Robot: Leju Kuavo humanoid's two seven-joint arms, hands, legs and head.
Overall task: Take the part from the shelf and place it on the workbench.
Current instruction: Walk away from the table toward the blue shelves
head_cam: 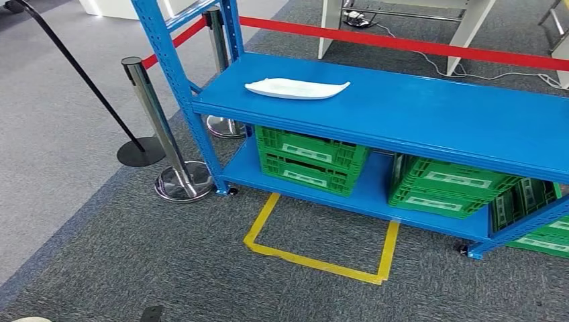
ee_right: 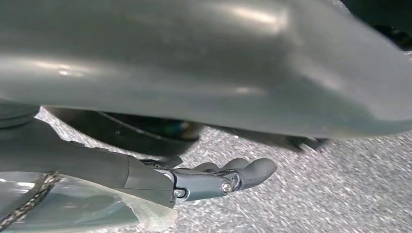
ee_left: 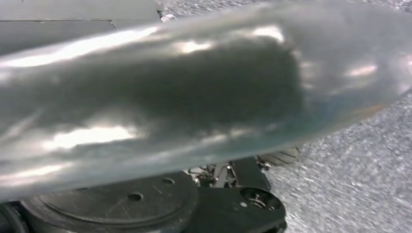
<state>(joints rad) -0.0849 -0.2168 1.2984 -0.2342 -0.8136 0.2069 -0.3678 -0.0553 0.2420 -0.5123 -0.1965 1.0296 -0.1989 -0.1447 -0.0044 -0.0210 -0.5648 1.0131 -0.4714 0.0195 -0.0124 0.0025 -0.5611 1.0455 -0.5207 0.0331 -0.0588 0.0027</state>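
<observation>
Blue steel shelf (head_cam: 402,107) stands on grey carpet (head_cam: 100,235), the white part (head_cam: 297,88) lying on its top board (green crates (head_cam: 312,159) below). Right hand (ee_right: 214,179) hangs released, fingers stretched out; the left hand's state I cannot tell.

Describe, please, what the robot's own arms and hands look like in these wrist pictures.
The right hand has a thick, smooth grey thumb with a rounded tip, joined by a metal bracket with two small screws, and darker fingers behind it. A clear plastic film and a braided black cable lie near its base. Each wrist view is crossed by a broad, glossy silver-grey cover with bright reflections; the left one is blurred.
</observation>
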